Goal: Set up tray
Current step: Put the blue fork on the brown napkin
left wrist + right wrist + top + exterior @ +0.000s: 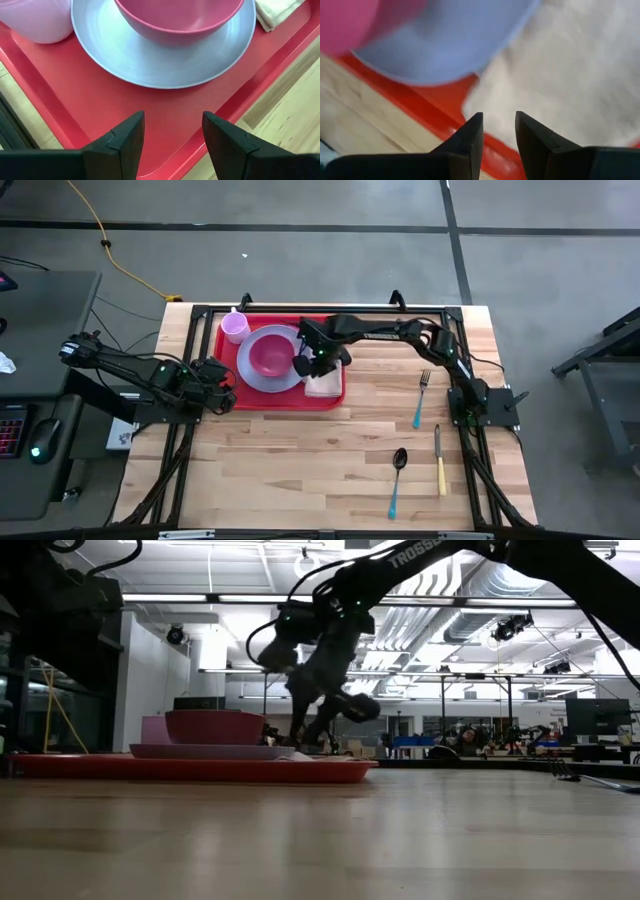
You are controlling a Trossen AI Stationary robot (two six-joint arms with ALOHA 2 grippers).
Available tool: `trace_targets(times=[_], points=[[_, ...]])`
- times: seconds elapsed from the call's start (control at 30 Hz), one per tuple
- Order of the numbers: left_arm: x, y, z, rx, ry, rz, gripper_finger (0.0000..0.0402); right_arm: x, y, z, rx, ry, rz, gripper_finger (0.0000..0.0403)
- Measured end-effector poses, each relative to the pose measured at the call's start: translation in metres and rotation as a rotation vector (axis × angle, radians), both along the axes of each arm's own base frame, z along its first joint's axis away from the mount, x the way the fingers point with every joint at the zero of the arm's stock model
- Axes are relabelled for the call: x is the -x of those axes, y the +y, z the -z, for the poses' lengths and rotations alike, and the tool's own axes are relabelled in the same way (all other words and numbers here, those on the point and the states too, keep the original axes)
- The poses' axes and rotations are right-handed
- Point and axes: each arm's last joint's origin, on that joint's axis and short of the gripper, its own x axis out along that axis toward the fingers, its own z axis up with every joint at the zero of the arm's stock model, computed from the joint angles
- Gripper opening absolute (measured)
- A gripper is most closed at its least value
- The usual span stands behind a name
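**High view: both arms at the red tray**

Starting at the left, the left gripper hovers above the tray's near-left corner, fingers spread with nothing between them. The tray lies at the far left part of the wooden table. On it: a pale pink cup in the far corner, then a lavender plate carrying a pink bowl. Moving right, a cream napkin rests on the tray's right end, and the right gripper hangs just above it, fingers a little apart, gripping nothing. Further right, on bare wood, lie a fork, a spoon and a knife.
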Motion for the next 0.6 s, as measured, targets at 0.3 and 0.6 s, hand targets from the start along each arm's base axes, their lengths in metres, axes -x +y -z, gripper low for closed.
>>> trace_targets(times=[0.3, 0.6], points=[[0.0, 0.0, 0.0, 0.005, -0.001, 0.001, 0.0227, 0.036, 0.006, -0.028, 0.06, 0.196, -0.133, 0.0085], [-0.002, -0.001, -0.001, 0.029, -0.02, 0.006, 0.0227, 0.075, 0.016, -0.066, 0.189, 0.429, -0.144, 0.0095]])
